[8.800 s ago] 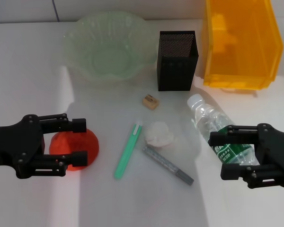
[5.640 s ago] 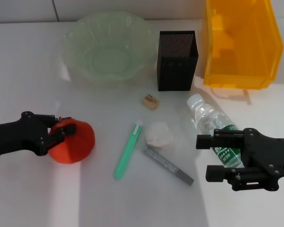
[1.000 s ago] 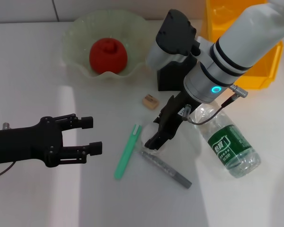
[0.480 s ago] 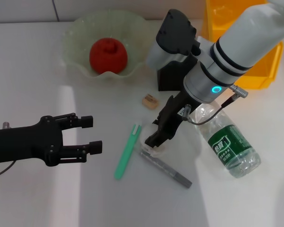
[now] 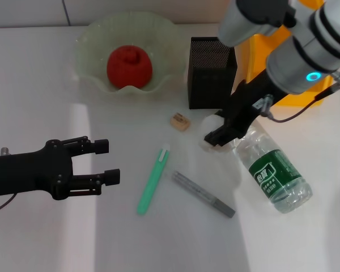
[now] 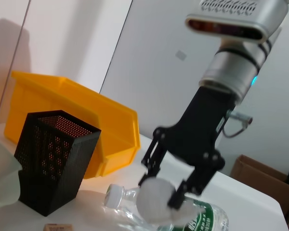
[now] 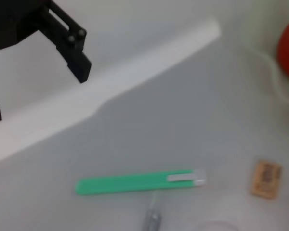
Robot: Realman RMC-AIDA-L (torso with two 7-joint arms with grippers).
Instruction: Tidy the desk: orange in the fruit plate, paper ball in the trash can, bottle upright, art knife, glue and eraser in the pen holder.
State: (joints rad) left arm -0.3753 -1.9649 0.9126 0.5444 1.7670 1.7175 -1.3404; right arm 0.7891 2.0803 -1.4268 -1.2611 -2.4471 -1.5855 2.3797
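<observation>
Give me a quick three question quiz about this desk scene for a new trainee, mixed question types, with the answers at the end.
1. True or false: the round red-orange orange lies in the wavy pale-green fruit plate.
2. What does the right gripper hold: A) tan eraser, B) crumpled white paper ball, C) green art knife?
3. Fill in: the clear green-labelled bottle is ____ on the white desk.

Key: 1 true. 2 B. 3 lying on its side.

Orange (image 5: 129, 66) sitting in fruit plate (image 5: 90, 42) near desk's (image 5: 39, 90) far edge. Paper ball (image 6: 155, 199) hanging lifted beside pen holder (image 5: 211, 71). Bottle (image 5: 271, 169) lying on its side toward right edge. Eraser (image 5: 180, 121) lying mid-desk.
</observation>
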